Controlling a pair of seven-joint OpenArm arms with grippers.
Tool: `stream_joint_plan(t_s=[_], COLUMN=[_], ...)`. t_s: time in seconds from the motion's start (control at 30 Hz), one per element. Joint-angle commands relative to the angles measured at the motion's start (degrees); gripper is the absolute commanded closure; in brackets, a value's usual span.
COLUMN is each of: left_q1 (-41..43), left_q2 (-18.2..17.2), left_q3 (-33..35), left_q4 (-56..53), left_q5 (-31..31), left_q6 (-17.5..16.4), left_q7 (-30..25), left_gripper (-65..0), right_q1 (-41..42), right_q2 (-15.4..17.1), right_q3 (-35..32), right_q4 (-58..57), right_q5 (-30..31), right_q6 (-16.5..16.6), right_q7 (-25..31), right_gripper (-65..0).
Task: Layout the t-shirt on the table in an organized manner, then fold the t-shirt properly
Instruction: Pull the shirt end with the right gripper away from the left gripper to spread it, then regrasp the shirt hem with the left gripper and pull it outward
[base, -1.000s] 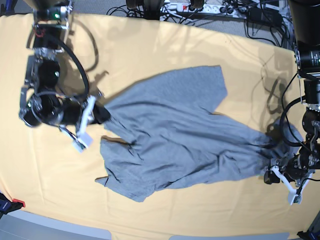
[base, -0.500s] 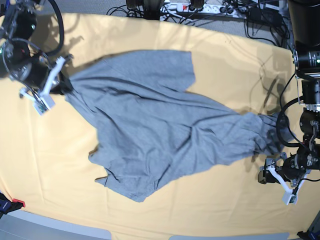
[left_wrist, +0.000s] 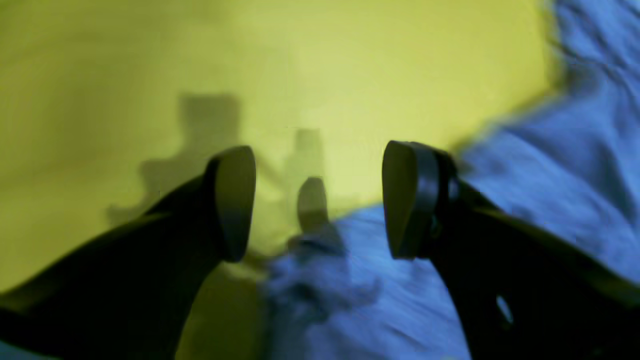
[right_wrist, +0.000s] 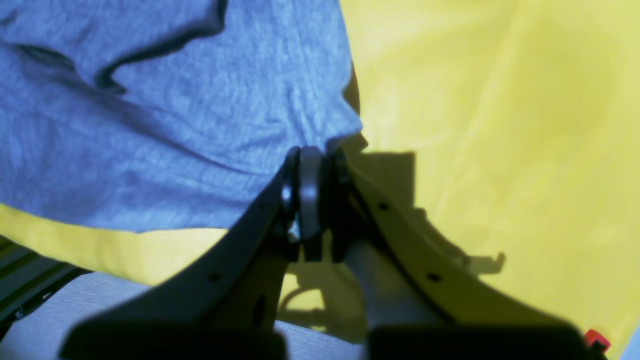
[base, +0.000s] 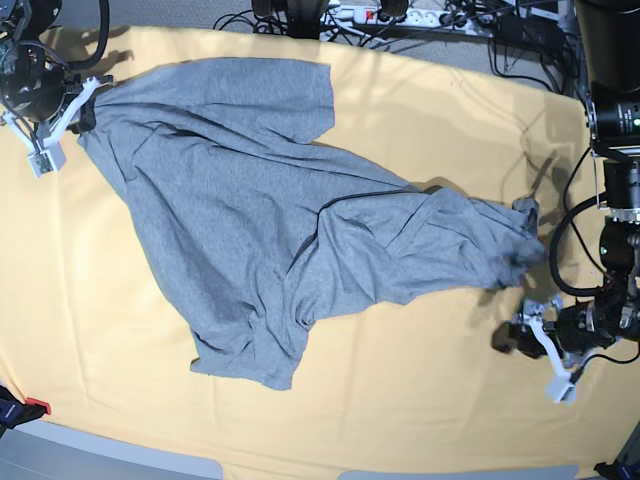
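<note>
**A:** T-shirt (base: 250, 220) first: where does it lie?

**B:** Spread slantwise over the table (base: 420, 110), plain grey side up, no lettering showing. It reaches from the far corner on the base view's left down toward the near right. It is not flat: folds run through the middle, one edge is doubled over near the centre, and the end toward the right is bunched into a wrinkled clump.

**A:** And the right tool?

**B:** The right tool (base: 78, 103) sits at the far left corner of the base view, pinched tight on a corner of the shirt. Its wrist camera shows this plainly: the two fingers are pressed together with grey cloth (right_wrist: 190, 125) caught between their tips, and the fabric fans away from that point over the yellow cover (right_wrist: 500, 125).

**A:** The left tool?

**B:** The left tool (base: 535, 340) is low at the base view's right, near the bunched end of the shirt but apart from it. Its fingers stand wide, with nothing between them. In its own camera, which is blurred, the two dark pads (left_wrist: 235, 200) frame bare yellow cloth (left_wrist: 325, 65) and a rumpled edge of grey fabric (left_wrist: 550, 165) below and to the right. I cannot tell from that view whether the tips touch the shirt.

**A:** Anything else on show?

**B:** Black cables and a white power strip (base: 360, 14) lie beyond the far edge of the table.
</note>
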Motion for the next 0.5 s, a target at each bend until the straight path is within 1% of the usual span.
stream_joint_plan(t_s=[0.0,0.03,0.07,0.1,0.13,0.17,0.2,0.27,0.33,0.47], left_q1=[-1.99,-1.95,-1.90,-1.79,-1.70,-1.60,-1.46,-1.31,-0.83,1.11], left_q2=[-1.05,-1.07,-1.07,-1.05,-1.01,-1.01,-1.03,-0.85,-0.90,-0.90], left_q3=[-0.52,-0.52,-0.52,-0.52,-0.52,-0.48,-0.37,-0.26,1.25,9.33], left_q4=[0.98,0.98,0.98,0.98,0.98,0.98,0.98,1.44,2.29,5.18], left_q5=[-5.18,-10.69,-16.44,-21.94,-27.39,-32.48,-35.05,-35.05,-35.05,-35.05], left_q6=[-2.84,-6.12,-8.52,-8.52,-8.52,-8.52,-8.52,-8.52,-8.52,-8.52], left_q7=[2.10,6.05,10.32,13.99,15.77,15.77,15.77,15.77,15.77,15.77], left_gripper=[-40.5,-40.5,-40.5,-40.5,-40.5,-40.5,-40.5,-40.2,-40.2,-40.2], right_q1=[0.42,0.44,0.44,0.42,0.42,0.44,0.44,0.44,0.42,0.39], right_q2=[0.92,0.92,0.92,0.92,0.92,0.92,0.94,0.92,0.92,0.92], right_q3=[0.52,0.52,0.52,0.52,0.52,0.52,0.52,0.52,0.52,0.52], right_q4=[1.03,1.03,1.03,1.03,1.03,1.03,1.03,1.03,1.01,1.03], right_q5=[0.11,0.11,0.13,0.13,0.13,0.17,0.37,1.86,3.28,4.70], right_q6=[0.20,0.42,0.85,1.14,1.14,1.11,1.11,1.11,1.14,2.01], right_q7=[1.09,1.25,1.55,1.81,1.99,2.19,2.32,2.36,2.34,2.27], right_gripper=[0.0,0.0,0.0,0.0,0.0,0.0,0.0,0.0,0.0,0.0])
